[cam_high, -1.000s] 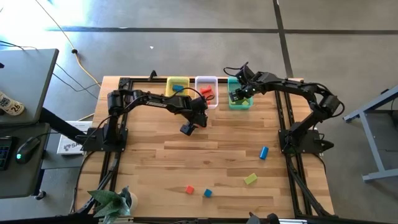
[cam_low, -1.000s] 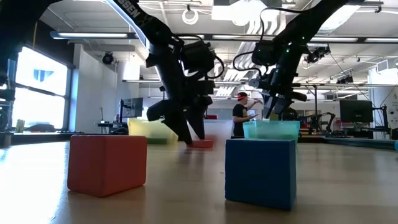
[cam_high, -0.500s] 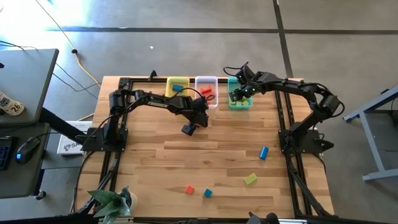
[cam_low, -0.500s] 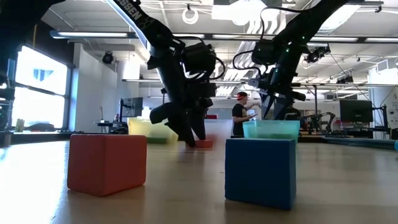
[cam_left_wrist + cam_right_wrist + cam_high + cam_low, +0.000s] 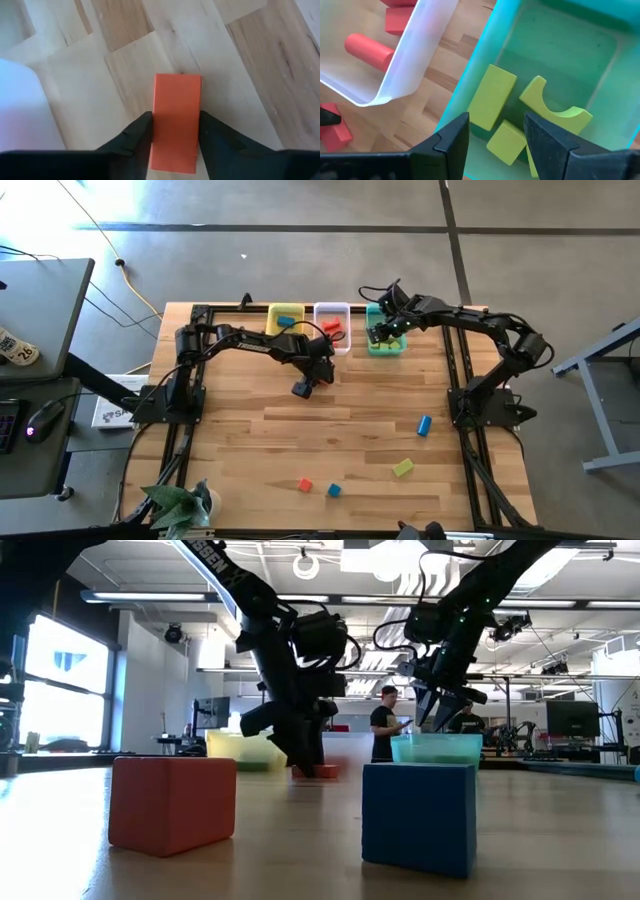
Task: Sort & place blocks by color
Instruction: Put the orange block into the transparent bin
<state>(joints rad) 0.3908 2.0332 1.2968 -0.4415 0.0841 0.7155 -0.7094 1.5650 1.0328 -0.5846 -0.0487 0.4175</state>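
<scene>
Presently, a red-orange bar (image 5: 176, 122) lying on the wooden bench (image 5: 350, 430) just in front of the clear tray (image 5: 332, 325) is clamped between the fingers of the left end effector (image 5: 175, 131). The right end effector (image 5: 495, 132) is held over the teal tray (image 5: 560, 60) with its fingers apart and nothing between them; a yellow-green bar (image 5: 491, 97), a yellow-green arch (image 5: 555, 107) and a small yellow-green block (image 5: 506, 142) are seen inside that tray. Red pieces (image 5: 367, 50) are contained in the clear tray, and a blue block (image 5: 287, 322) in the yellow tray (image 5: 285, 313). Loose on the bench are left a blue cylinder (image 5: 423, 425), a yellow-green block (image 5: 403, 468), a red-orange cube (image 5: 305, 485) and a blue cube (image 5: 334, 490).
</scene>
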